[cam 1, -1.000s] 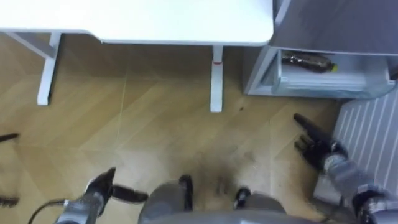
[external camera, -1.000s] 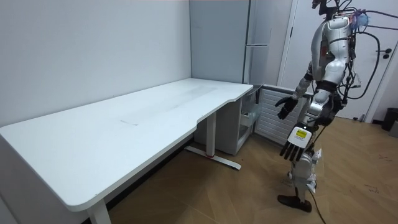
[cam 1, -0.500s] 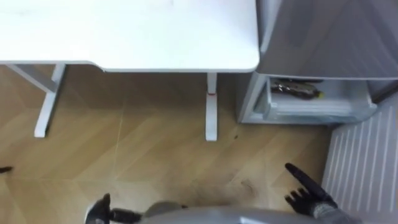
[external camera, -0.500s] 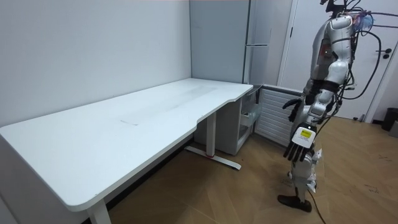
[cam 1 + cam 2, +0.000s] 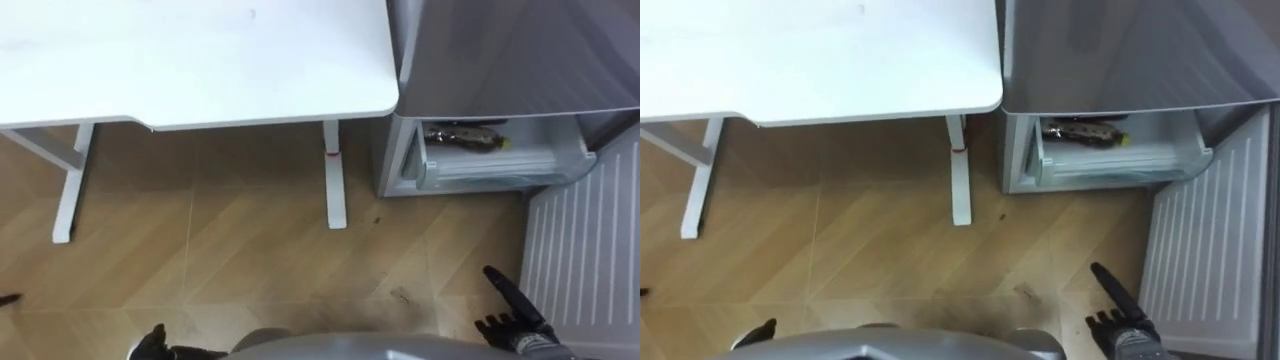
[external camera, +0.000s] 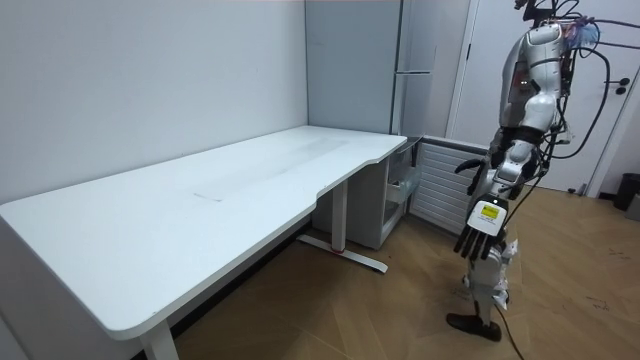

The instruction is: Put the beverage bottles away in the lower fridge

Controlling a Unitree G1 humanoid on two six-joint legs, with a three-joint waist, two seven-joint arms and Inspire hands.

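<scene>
Bottle lying on its side in the open lower fridge compartment, at upper right of the left eye view and just right of the white table. The ribbed fridge door stands swung out along the right edge. The right hand hovers at lower right, near the door, with fingers straight to relaxed and nothing held. The left hand hangs at the robot's side in the room view, fingers loose and likewise empty. With a drink lodged inside and neither hand loaded, the step in hand is judged to be closing the door. Done well, the right hand reaches behind the door's free edge and pushes with flat fingers in one steady arc, the robot standing out of the swing. The bottle should lie behind the compartment's front lip so that the door can seal.
</scene>
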